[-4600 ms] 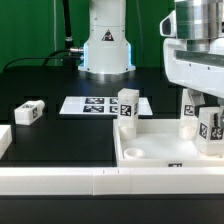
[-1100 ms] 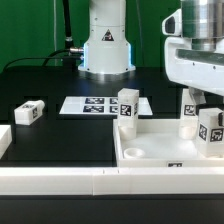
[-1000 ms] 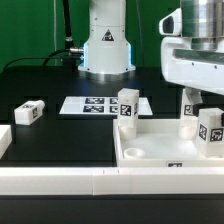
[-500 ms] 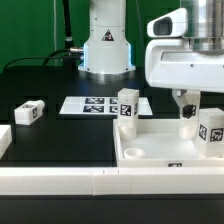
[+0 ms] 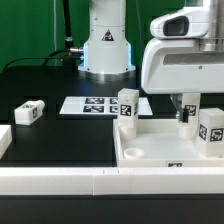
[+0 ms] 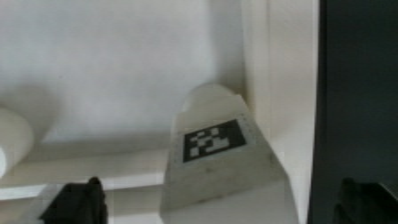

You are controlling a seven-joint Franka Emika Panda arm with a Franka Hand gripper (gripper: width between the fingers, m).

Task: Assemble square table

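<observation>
Square table top, a large white plastic tray with a raised rim [image 5: 140,168], sits lower right in the exterior view.

Left to right:
- One short white tagged block, the lying leg [image 5: 28,112], is loose at mid-left and well apart from the top.
- The corner leg [image 5: 127,108] stands upright at the top's upper-left corner.
- The rear leg [image 5: 186,123] and the right-hand leg [image 5: 212,130] stand upright inside the rim.

Judged: three legs placed, one left; seating unconfirmed.

Gripper [image 5: 186,105] hangs over the right-hand leg, jaws wide, holding nothing.

Only the wrist view shows a tagged leg [image 6: 222,150] between the dark fingertips [image 6: 80,203], untouched and beside the rim. Only the exterior view shows the lying leg.
</observation>
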